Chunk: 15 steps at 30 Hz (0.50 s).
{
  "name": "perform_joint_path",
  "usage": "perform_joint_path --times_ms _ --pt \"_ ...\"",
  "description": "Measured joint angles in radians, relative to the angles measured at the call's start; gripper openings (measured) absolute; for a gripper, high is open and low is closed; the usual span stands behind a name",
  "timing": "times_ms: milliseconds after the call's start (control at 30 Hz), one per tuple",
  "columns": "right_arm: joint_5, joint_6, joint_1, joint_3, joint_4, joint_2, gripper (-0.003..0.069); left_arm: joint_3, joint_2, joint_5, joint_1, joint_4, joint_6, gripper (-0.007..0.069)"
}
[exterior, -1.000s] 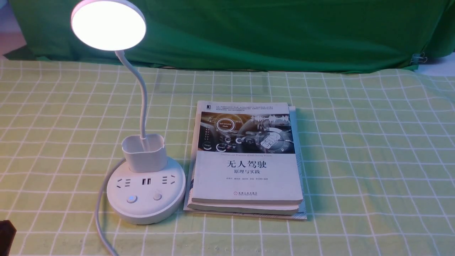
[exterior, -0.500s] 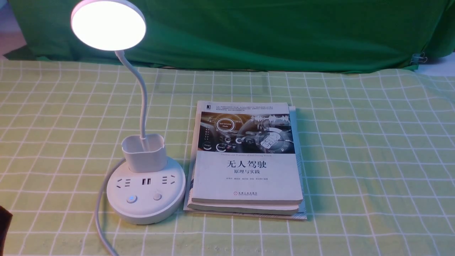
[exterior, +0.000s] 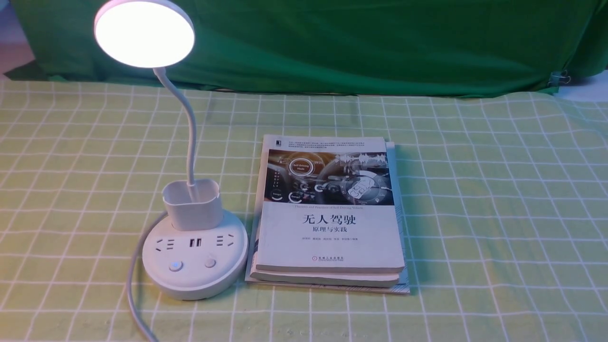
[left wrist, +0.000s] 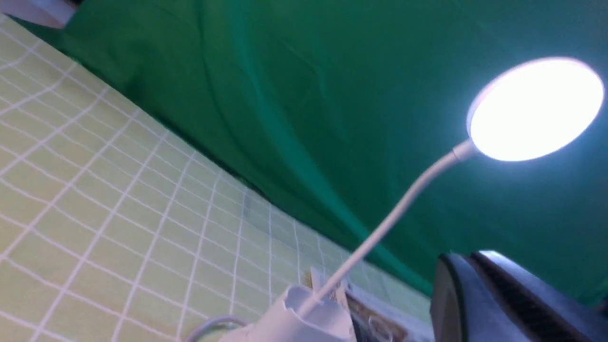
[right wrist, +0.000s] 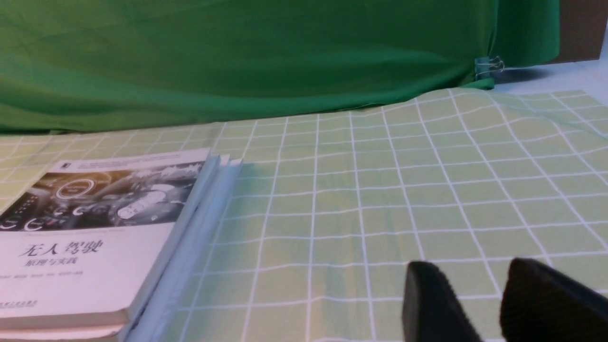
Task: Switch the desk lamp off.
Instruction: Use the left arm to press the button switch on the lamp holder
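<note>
The white desk lamp stands at the left in the front view, with its round disc head glowing. Its thin neck rises from a cup holder on the round base. The base has sockets and two buttons; the left button glows bluish and the right button is plain. My left gripper is outside the front view; its wrist view shows the fingers pressed together, empty, with the lit head beyond. My right gripper is open and empty, well above the cloth, right of the books.
A stack of books lies just right of the lamp base and also shows in the right wrist view. The lamp cord runs off the front edge. A green backdrop hangs behind the checked tablecloth.
The dark tip of my left gripper at the lower left edge of the front view has slid out of the frame. The lamp stays lit and nothing else has moved.
</note>
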Motion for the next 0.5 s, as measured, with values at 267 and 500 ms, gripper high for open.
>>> perform_joint_path --times_ms 267,500 --pt "0.000 0.000 0.000 0.000 0.000 0.000 0.0239 -0.366 0.523 0.532 0.000 0.232 0.125 0.0001" --pt "0.002 0.000 0.000 0.000 0.000 0.000 0.0239 -0.495 0.907 0.647 -0.134 0.277 0.183 0.0001"
